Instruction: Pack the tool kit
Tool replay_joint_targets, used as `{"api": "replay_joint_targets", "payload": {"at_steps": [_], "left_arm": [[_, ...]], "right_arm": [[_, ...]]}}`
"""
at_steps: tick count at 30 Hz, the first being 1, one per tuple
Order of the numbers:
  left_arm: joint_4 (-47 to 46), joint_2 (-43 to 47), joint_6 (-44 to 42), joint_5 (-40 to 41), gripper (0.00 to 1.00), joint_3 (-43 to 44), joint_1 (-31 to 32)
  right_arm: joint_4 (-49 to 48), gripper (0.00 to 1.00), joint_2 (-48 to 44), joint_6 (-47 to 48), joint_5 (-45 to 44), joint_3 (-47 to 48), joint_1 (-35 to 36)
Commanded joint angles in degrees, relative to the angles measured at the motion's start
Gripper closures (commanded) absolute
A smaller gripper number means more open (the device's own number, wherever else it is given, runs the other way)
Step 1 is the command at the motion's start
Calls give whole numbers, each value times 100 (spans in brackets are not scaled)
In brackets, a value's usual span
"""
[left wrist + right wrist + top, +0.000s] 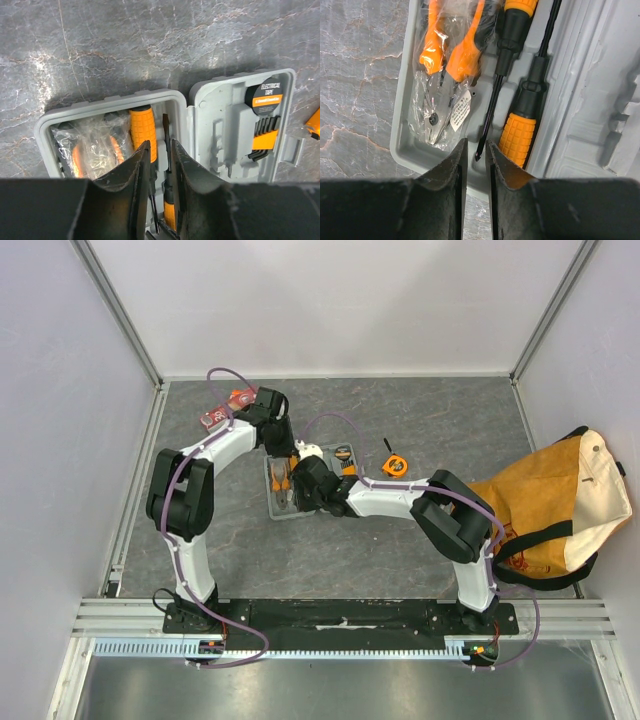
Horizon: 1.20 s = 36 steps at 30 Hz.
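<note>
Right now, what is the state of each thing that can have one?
tool kit case: open, lying flat
pliers: bagged, inside the case
screwdrivers: lying in the case
tape measure: outside the case
canvas bag: lying slumped
left gripper: over a screwdriver, grip unclear
right gripper: slightly open, empty

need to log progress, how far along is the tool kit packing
Done: pliers, two screwdrivers, tape roll and hex keys lie in the open case. In hand: the left gripper and right gripper, jaws slightly apart, sit over the screwdrivers, seemingly seating them. To do: the tape measure is out on the table, and the case needs closing.
</note>
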<state>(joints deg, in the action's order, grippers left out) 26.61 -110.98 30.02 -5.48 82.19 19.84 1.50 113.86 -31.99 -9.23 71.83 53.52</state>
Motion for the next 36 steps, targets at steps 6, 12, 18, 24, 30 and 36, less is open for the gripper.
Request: {"api": "replay_joint_targets", "payload": {"at_steps": [6, 12, 18, 24, 30, 36], "left_arm": [[133, -372, -172, 336, 73, -2, 196], [257, -460, -198, 530, 80, -10, 258], [310, -512, -233, 732, 86, -2, 275], [318, -556, -207, 741, 89, -19, 319], [318, -679, -163, 741, 96, -63, 381], [310, -794, -128, 741, 98, -133, 407]], "right_arm": [[228, 70, -171, -18, -395, 129, 18], [228, 75, -242, 122, -404, 182, 27], [290, 86, -215, 166, -553, 243, 27], [342, 94, -189, 184, -615, 244, 27], [342, 100, -198, -61, -624, 51, 36], [246, 100, -84, -299, -448, -274, 27]]}}
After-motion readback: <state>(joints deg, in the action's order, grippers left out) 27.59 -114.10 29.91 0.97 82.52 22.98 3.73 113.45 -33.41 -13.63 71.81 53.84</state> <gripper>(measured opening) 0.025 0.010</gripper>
